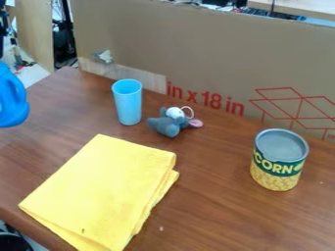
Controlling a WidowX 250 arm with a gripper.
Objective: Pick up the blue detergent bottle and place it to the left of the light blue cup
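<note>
A light blue cup [129,103] stands upright towards the back of the table. Just to its right lies a small grey plush toy [171,122] with a white part, a pink part and a thin pale loop. In front of both, a folded yellow cloth [101,193] lies flat across the left and middle of the table. On the right stands an upright corn can [280,159] with a grey top and a green and yellow label. Part of a blue plastic object [11,100] is at the left edge, cut off by the frame; whether it rests on the table is unclear.
Behind the wooden table [219,211] a large cardboard panel [203,54] with red print stands as a wall. A torn strip of tape is on its left part. Dark equipment and cables are beyond the table at the upper left.
</note>
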